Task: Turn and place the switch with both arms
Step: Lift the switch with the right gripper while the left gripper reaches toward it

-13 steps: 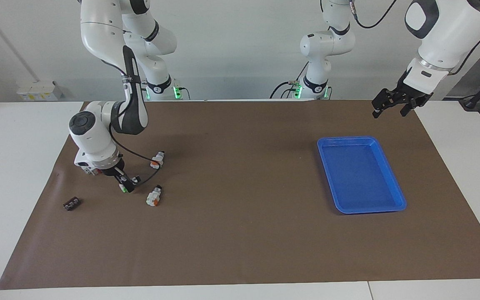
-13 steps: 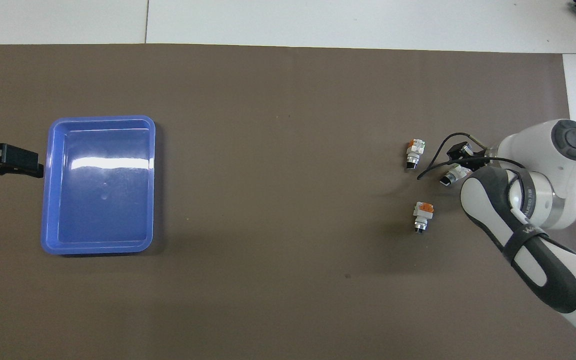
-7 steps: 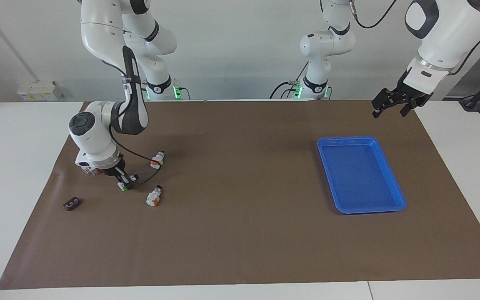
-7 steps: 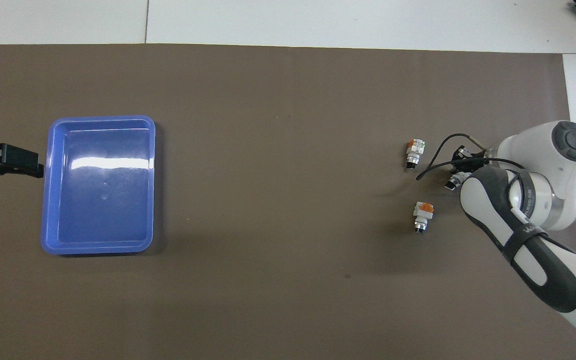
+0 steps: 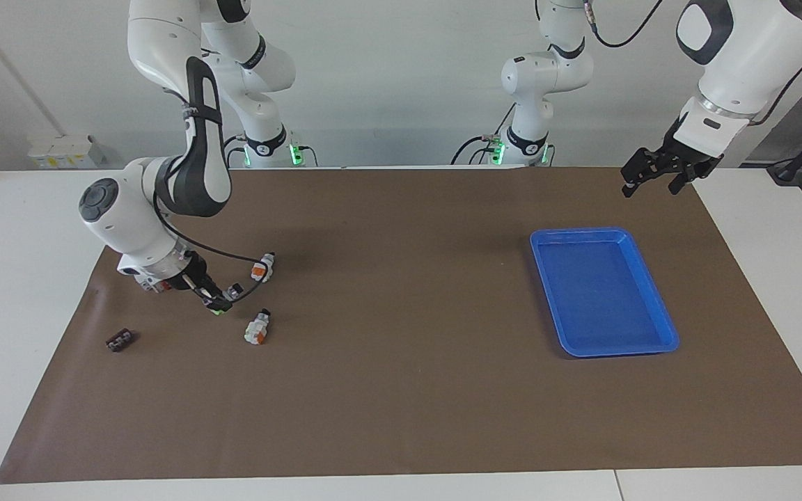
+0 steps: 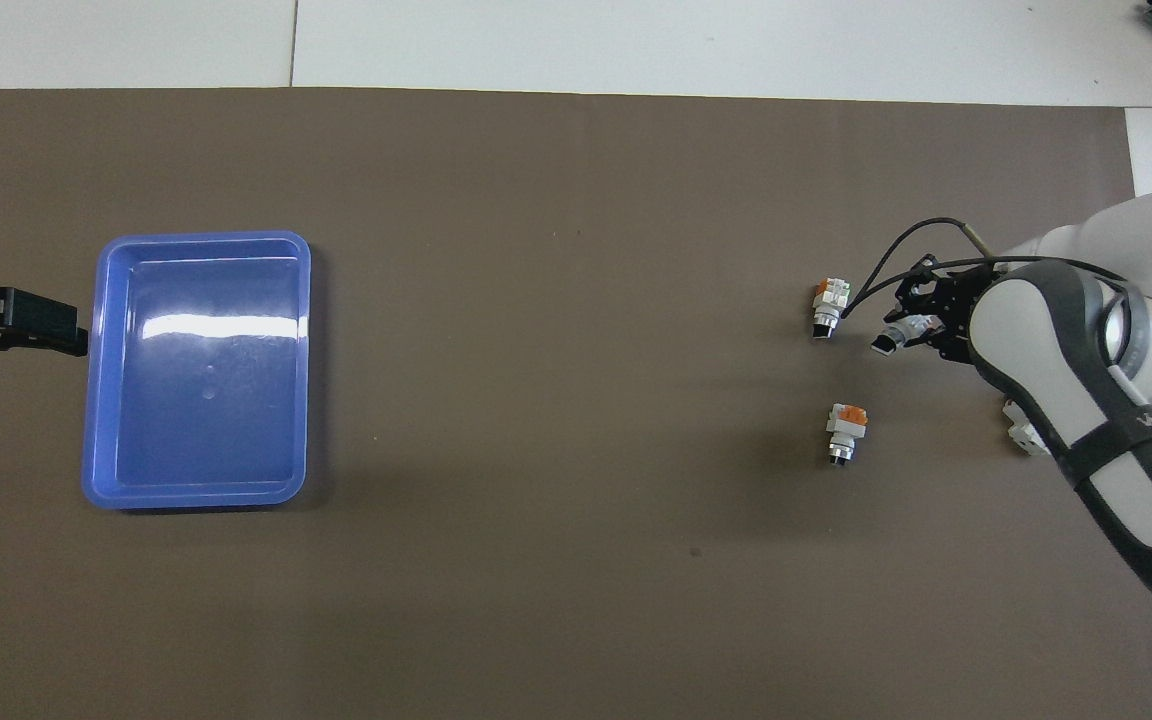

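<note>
Brown mat [image 5: 408,390] covers white counter [image 5: 18,229]. Blue tray [image 5: 655,316] lies on mat, toward left arm's end. Small black block [image 5: 120,340] lies on mat, toward right arm's end. White block with red [image 6: 1018,428] lies on mat there too, partly hidden.

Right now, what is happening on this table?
The right gripper is shut on a small switch and holds it just above the brown mat, at the right arm's end of the table. Two more switches and a small black block lie on the mat near it. The left gripper waits open in the air near the empty blue tray.
</note>
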`<state>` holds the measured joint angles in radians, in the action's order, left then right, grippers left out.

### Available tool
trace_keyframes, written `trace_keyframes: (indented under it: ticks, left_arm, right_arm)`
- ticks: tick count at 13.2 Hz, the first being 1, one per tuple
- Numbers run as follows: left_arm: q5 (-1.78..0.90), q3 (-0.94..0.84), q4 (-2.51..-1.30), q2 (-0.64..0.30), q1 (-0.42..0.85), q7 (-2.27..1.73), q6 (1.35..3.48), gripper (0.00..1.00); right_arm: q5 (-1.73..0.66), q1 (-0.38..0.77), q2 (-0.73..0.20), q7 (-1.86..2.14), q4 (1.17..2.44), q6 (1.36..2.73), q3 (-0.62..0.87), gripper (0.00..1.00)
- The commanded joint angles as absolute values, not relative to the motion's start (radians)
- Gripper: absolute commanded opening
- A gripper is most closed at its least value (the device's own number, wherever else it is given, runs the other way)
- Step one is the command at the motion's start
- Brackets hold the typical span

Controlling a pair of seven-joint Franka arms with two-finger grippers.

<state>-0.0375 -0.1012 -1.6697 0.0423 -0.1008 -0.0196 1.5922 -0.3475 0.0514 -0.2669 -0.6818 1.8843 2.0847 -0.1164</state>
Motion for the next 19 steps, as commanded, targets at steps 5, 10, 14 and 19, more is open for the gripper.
trace_keyframes:
  ticks: [5,10,14,19]
  left_arm:
    - [-0.131,-0.109,-1.690,0.063,-0.097,-0.054,1.638,1.00]
    - [-0.363,-0.117,-1.746,0.074,-0.092,-0.249,1.781,0.92]
    - [-0.532,-0.132,-1.788,0.089,-0.061,-0.399,1.848,0.82]
    - [-0.785,-0.137,-1.832,0.114,-0.061,-0.550,1.862,0.61]
  right_arm:
    - [-0.535,0.051,-0.215,-1.237,1.683,1.894,0.069,0.00]
    - [-0.568,0.058,-0.216,-1.553,1.609,1.980,0.294,0.00]
    - [-0.586,0.168,-0.224,-1.707,1.585,2.126,0.333,0.00]
    - [-0.584,0.245,-0.244,-1.782,1.606,2.251,0.331,0.00]
